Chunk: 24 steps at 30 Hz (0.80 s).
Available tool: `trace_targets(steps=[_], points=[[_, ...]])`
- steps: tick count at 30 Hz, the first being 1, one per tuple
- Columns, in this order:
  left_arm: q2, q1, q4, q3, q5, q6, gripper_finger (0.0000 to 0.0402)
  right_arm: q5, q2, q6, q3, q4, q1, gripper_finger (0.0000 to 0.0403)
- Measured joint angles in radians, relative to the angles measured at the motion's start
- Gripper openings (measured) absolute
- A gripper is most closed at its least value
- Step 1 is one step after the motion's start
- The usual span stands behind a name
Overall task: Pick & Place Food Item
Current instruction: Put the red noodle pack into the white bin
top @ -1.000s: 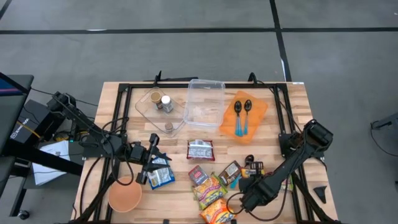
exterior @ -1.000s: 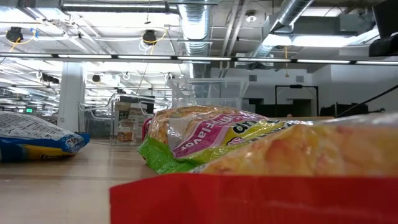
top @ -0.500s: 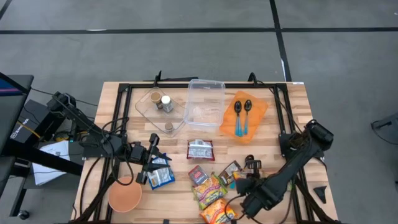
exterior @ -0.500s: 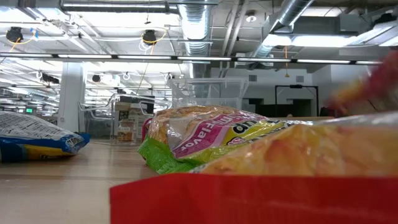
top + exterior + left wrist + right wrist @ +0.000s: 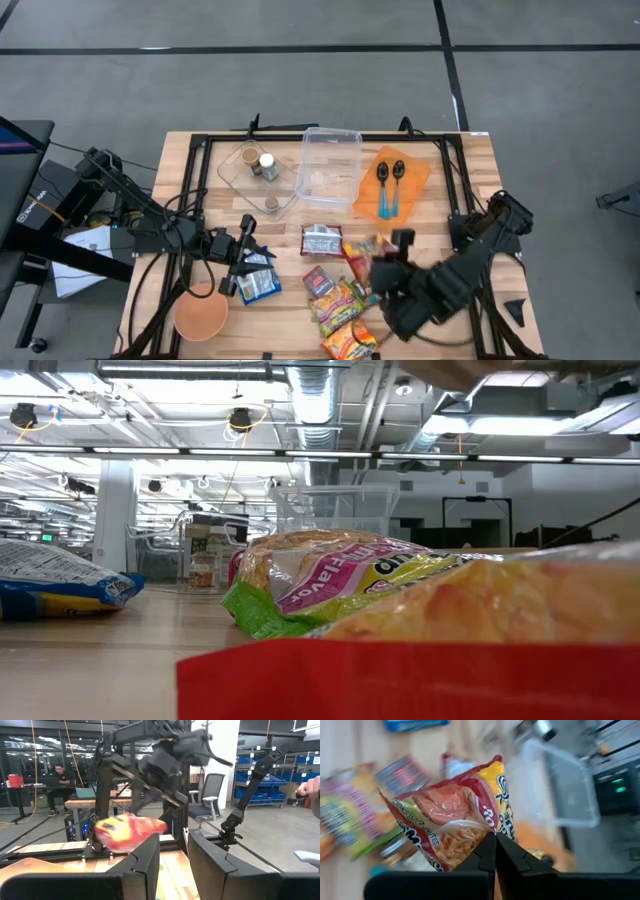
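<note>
A red and yellow snack bag (image 5: 455, 820) hangs in the air over the table's near middle (image 5: 357, 256), with my right gripper (image 5: 495, 847) shut on it. The left wrist view shows the bag (image 5: 127, 831) hanging under the blurred right arm. Several other snack packets (image 5: 338, 305) lie flat on the wood near the front edge. My left gripper (image 5: 248, 258) stays at the near left beside a blue packet (image 5: 258, 286). Its fingers (image 5: 150, 865) stand a little apart with nothing between them. My right gripper pinches one edge of the snack bag (image 5: 487, 832) between its two fingertips. The fingers slant downward. The bag is lifted clear of the table and spreads out beyond the fingertips.
Two clear containers (image 5: 330, 165) stand at the far middle, the left one (image 5: 250, 175) holding small jars. An orange mat with two spoons (image 5: 392, 182) lies at the far right. A tan bowl (image 5: 200, 316) sits at the near left. A black frame (image 5: 200, 140) borders the table.
My right gripper has risen from near the table's front edge, gone toward the far edge and the middle, and tipped. The snack bag has come up with it and now hangs clear of the other packets.
</note>
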Motion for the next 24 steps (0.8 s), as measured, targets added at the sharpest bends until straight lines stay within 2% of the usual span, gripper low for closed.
trace_targets(steps=[3,13,24], points=[[0.0,0.0,0.0,0.0,0.0,0.0,0.0095,0.035,0.0,-0.103,0.054,0.003,-0.074,0.0],[0.0,0.0,0.0,0.0,0.0,0.0,0.0095,0.042,0.0,-0.393,0.176,0.086,-0.424,0.0],[0.0,0.0,0.0,0.0,0.0,0.0,0.0095,-0.179,0.011,-0.702,0.186,0.428,-0.773,0.0]])
